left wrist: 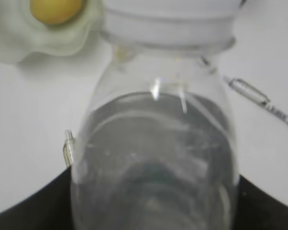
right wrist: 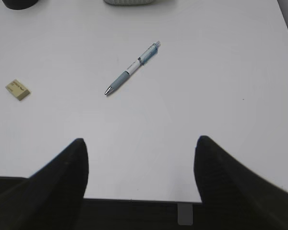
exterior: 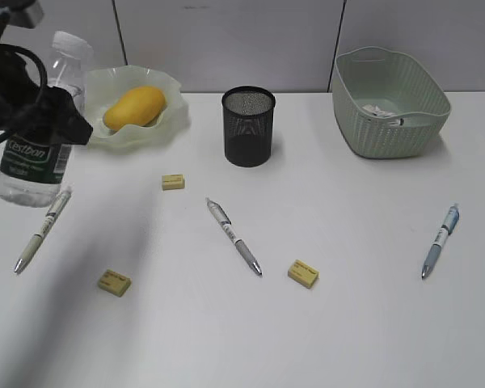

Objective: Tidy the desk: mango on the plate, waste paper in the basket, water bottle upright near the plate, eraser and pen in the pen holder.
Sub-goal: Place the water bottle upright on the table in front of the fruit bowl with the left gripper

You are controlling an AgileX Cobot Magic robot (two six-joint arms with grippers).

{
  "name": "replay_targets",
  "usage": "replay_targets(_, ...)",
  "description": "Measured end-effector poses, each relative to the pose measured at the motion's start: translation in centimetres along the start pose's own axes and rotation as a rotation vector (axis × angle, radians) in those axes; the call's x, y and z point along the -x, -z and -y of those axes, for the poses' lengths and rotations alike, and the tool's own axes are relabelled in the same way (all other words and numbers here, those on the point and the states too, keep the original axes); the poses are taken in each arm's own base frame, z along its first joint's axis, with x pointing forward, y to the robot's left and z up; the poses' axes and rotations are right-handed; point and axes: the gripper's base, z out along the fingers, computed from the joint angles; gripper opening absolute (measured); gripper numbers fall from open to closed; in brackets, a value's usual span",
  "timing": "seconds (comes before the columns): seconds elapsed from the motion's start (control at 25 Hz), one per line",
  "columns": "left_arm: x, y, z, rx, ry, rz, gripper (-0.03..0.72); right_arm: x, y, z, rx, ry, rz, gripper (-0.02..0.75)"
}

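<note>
Surface: white desk [exterior: 339,323] backed by grey wall panels.
Right gripper [right wrist: 140,158]: fingers spread wide, empty, hanging over the near desk edge; blue-grey pen [right wrist: 132,68] lies well ahead of it, nothing between them.
Near row: eraser [exterior: 114,282] at left, eraser [exterior: 303,273] right of centre, both lying flat and apart from the pens.
Pens: white pen [exterior: 42,229] at left just below the bottle, grey pen [exterior: 234,236] in the middle, blue-grey pen at right; all loose on the desk.
Left gripper [exterior: 44,113]: fingers set apart and clasping the water bottle [exterior: 34,158] around its upper body; bottle is tilted, raised at the left edge, cap toward the wall.
Third eraser [exterior: 173,182]: lies between the plate and the pen holder, nearer the viewer.
Pen holder [exterior: 248,126]: upright at centre rear; whether anything is inside cannot be told.
Plate [exterior: 171,89]: rear left, just beside the bottle, holding the mango [exterior: 134,107].
Basket [exterior: 388,129]: rear right, waste paper [exterior: 381,111] inside.
</note>
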Motion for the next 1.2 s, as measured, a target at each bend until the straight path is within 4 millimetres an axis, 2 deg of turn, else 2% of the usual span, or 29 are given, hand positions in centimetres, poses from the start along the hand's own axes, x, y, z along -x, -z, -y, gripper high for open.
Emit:
replay_targets(0.24,-2.5,0.9,-0.7,0.121,0.166,0.4,0.501,0.0,0.0,0.0,0.0,0.0,0.0,0.543)
replay_targets(0.4,-4.3,0.3,-1.7,0.224,0.237,0.536,0.501,0.0,0.0,0.0,0.0,0.0,0.0,0.543)
replay_targets(0.56,-4.3,-0.3,-2.5,0.306,0.235,0.642,0.501,0.0,0.0,0.0,0.0,0.0,0.0,0.543)
replay_targets(0.72,-4.2,-2.0,-3.3,0.379,0.222,0.703,0.501,0.0,0.0,0.0,0.0,0.0,0.0,0.542)
replay_targets(0.88,-4.8,-4.8,-4.0,0.438,0.214,0.711,0.501,0.0,0.0,0.0,0.0,0.0,0.0,0.542)
replay_targets(0.96,-5.5,-6.4,-4.3,0.453,0.237,0.71,0.501,0.0,0.0,0.0,0.0,0.0,0.0,0.542)
replay_targets(1.2,-6.4,-9.4,-5.8,0.458,0.36,0.68,0.501,0.0,0.0,0.0,0.0,0.001,0.0,0.543)
